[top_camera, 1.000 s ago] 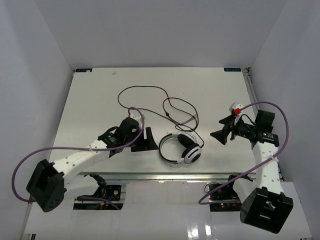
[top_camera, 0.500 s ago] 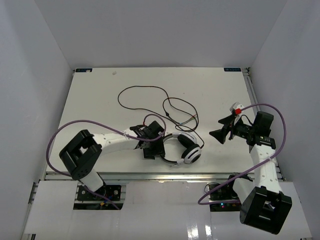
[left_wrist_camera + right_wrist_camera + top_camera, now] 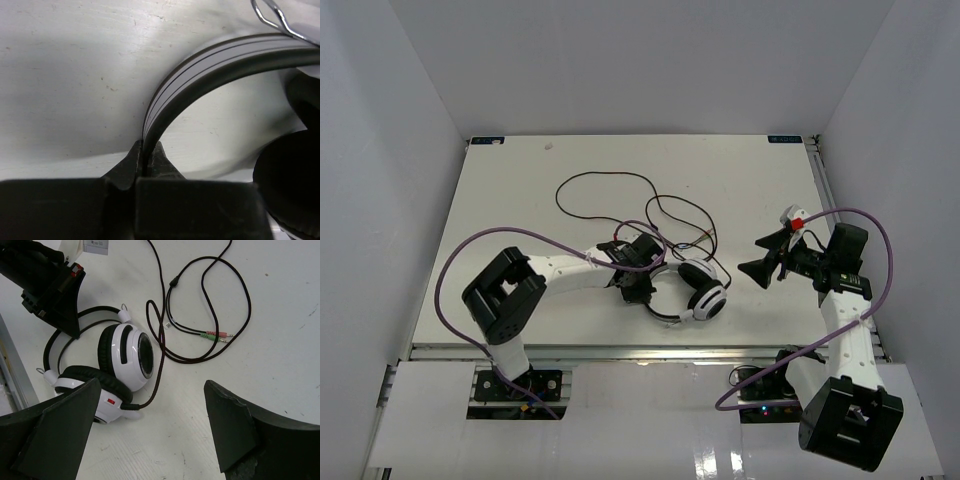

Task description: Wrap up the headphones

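The headphones (image 3: 704,298) lie on the white table near its front edge, white shells with black ear pads (image 3: 125,354). Their thin headband (image 3: 200,65) curves to the left. My left gripper (image 3: 642,283) is shut on the headband, whose dark strip is pinched between the two fingertips (image 3: 146,150). The long dark cord (image 3: 608,179) loops loosely behind the headphones, and its pink and green plugs (image 3: 218,335) lie on the table. My right gripper (image 3: 757,257) stands open to the right of the headphones, well above the table (image 3: 151,386), with nothing between its fingers.
Thick purple robot cables (image 3: 460,262) arch over both arms. White walls enclose the table (image 3: 520,190) on the left, back and right. A metal rail (image 3: 620,350) runs along the front edge. A small red-and-white part (image 3: 793,214) sits on the right wrist.
My left arm came down to the headband and shut on it. The headphones shifted slightly to the right. The right arm has hardly moved.
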Controlling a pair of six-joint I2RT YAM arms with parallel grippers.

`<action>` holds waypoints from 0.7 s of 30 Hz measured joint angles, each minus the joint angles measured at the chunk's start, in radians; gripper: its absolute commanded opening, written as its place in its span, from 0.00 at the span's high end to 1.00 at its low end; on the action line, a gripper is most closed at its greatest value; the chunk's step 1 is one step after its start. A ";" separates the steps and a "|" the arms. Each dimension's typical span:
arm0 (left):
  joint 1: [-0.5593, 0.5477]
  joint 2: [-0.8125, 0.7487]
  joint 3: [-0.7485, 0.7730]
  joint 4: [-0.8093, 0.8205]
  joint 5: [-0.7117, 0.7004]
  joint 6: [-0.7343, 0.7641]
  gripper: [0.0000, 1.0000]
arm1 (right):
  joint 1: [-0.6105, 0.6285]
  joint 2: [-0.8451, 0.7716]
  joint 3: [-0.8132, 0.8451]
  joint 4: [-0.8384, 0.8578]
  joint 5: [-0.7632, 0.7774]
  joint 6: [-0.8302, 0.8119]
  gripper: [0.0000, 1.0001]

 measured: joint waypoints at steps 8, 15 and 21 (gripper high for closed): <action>-0.007 -0.059 0.002 -0.114 -0.175 0.128 1.00 | 0.005 0.000 0.002 -0.068 -0.064 -0.094 0.10; 0.089 -0.164 0.270 -0.349 -0.436 0.525 1.00 | 0.091 0.137 0.120 -0.358 -0.125 -0.513 0.10; 0.190 -0.296 0.430 -0.416 -0.463 0.748 1.00 | 0.190 0.285 0.273 -0.658 -0.169 -1.090 0.10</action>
